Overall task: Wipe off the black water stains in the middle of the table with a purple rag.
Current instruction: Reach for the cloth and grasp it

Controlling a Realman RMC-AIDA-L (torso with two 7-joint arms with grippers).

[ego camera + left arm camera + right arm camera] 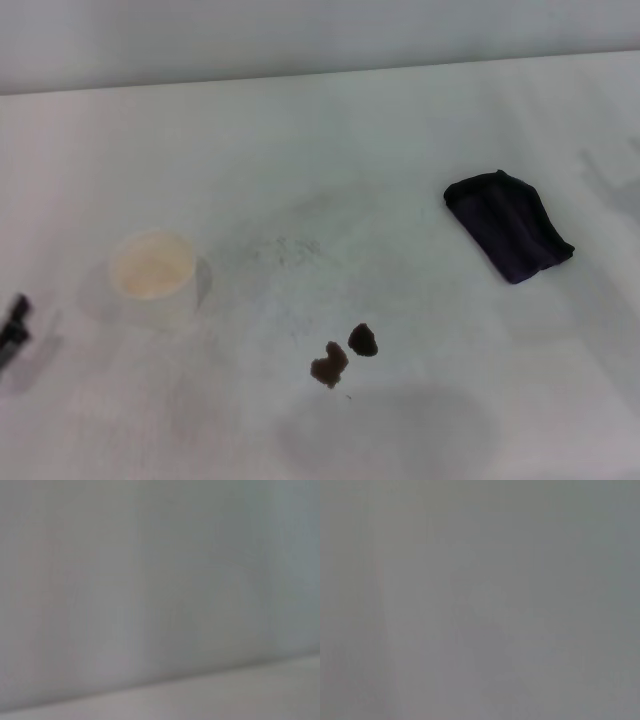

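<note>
two dark stains [344, 354] sat mid-worktop [300, 150], the purple rag [509, 226] well apart to the right, untouched. soft, light, floppy, it probably wanted pinching across its thick middle. left claw [14, 325] moved at the edge, grip unclear; right claw unseen.

White paper cup [153, 274] upright, open mouth up, pale inside; sits near the claw tip seen at the left edge, on its inboard side and slightly farther from the robot.
</note>
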